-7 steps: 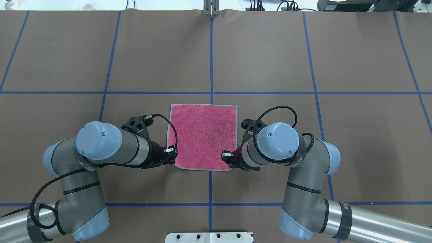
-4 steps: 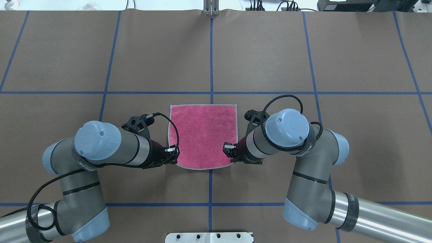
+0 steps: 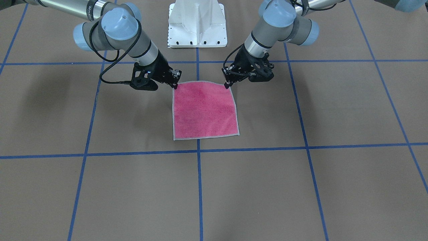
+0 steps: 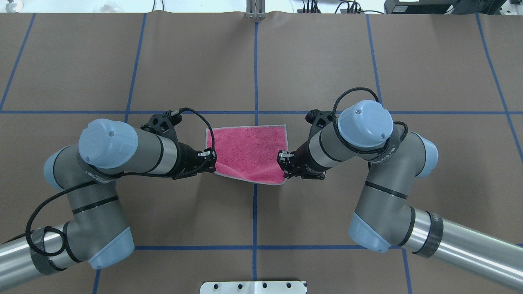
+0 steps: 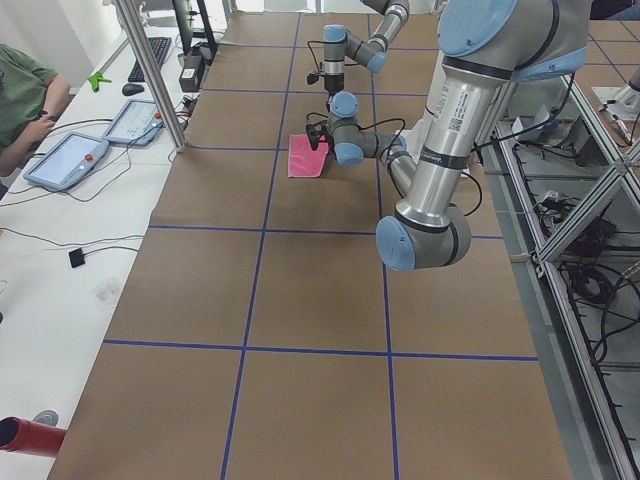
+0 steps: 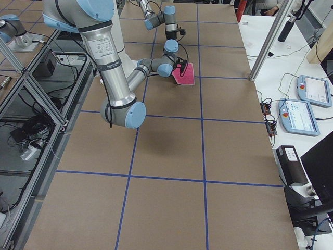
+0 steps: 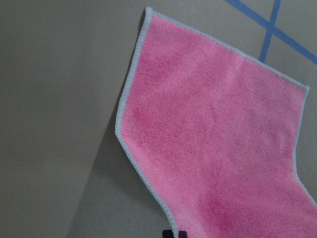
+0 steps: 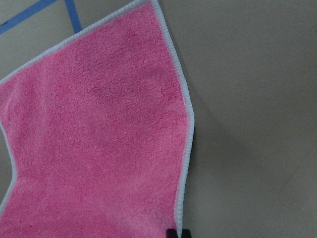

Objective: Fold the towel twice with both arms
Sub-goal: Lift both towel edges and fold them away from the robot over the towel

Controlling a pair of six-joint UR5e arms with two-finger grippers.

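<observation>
The left end effector and right end effector each pinch a raised near corner of the towel, whose far edge rests on the table, so they should travel forward level and together, landing corner on corner

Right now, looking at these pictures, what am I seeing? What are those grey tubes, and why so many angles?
The grey tubes are two robot arms, the left arm and the right arm, each ending in a black two-finger gripper. One camera looks down from behind the robot, one faces it across the table, two look along the table from its ends, and two ride on the wrists. On the brown table lies a pink towel. The left gripper and the right gripper each pinch a corner nearest the robot, holding that edge raised while the far edge rests flat.
</observation>
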